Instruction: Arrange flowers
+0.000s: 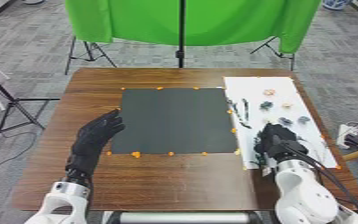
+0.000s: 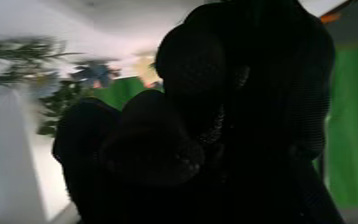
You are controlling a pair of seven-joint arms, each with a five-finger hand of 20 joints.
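Note:
Artificial flowers lie on a white sheet [image 1: 269,87] at the table's right: a pinkish one [image 1: 269,92], a pale one [image 1: 287,105] and several blue-grey ones, including a bluish flower [image 1: 266,105]. Dark green stems [image 1: 246,110] rest along the sheet's left side. My right hand [image 1: 278,137] is over the sheet's nearer part, just on the near side of the blooms. In the right wrist view, my right hand [image 2: 264,100] has a blue flower [image 2: 95,73] and green leaves [image 2: 20,52] beyond it. My left hand [image 1: 97,132], open, is beside the dark mat's left edge.
A dark grey square mat [image 1: 175,120] with orange markers around its edges occupies the middle of the brown table [image 1: 193,182]. Behind the table hangs a green cloth [image 1: 140,22] on stands. A black stand [image 1: 14,102] is on the floor at the left.

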